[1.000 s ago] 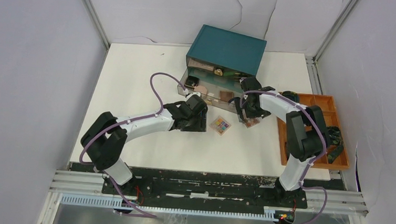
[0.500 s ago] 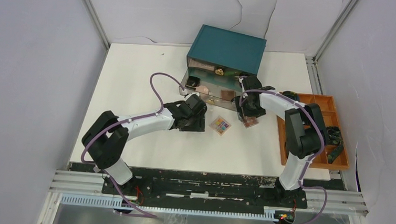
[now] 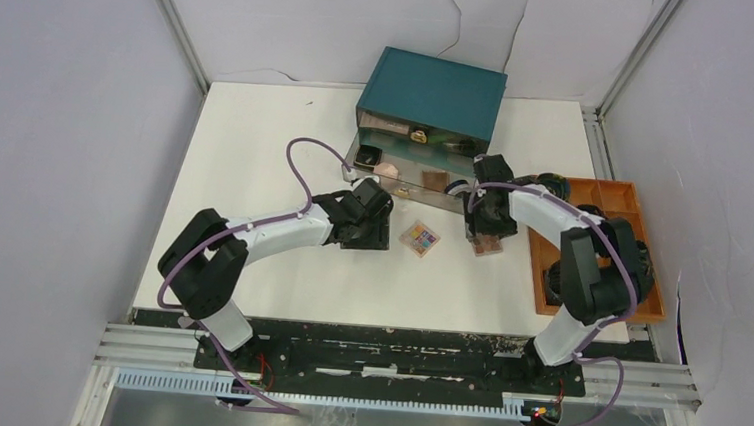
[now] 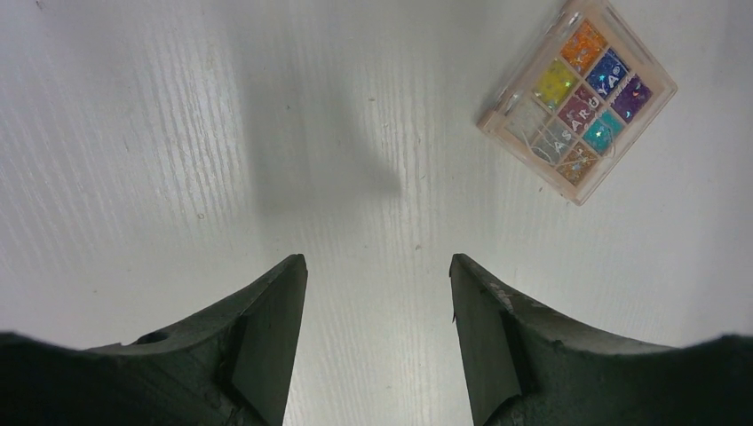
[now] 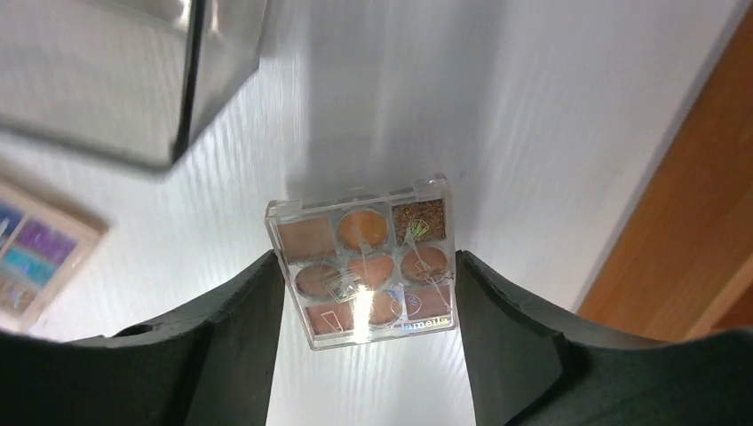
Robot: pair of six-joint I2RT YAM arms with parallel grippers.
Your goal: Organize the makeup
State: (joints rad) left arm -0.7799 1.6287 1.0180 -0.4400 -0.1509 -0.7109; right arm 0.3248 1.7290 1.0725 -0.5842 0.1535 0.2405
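Note:
A clear palette of brown and orange shades is held tilted just over the white table between my right gripper's jaws, which press on its two sides. From above, this palette shows just under the right gripper, left of the orange tray. A colourful square palette lies on the table between the arms. It is up and to the right in the left wrist view. My left gripper is open and empty over bare table, left of that palette.
The teal drawer box stands at the back with a drawer pulled out, holding a black square compact, a pink compact and a brown item. The orange tray lies at the right, close to the right gripper.
My right gripper has moved right and toward the near edge, taking the brown palette with it, closer to the orange tray. The left arm has barely moved.

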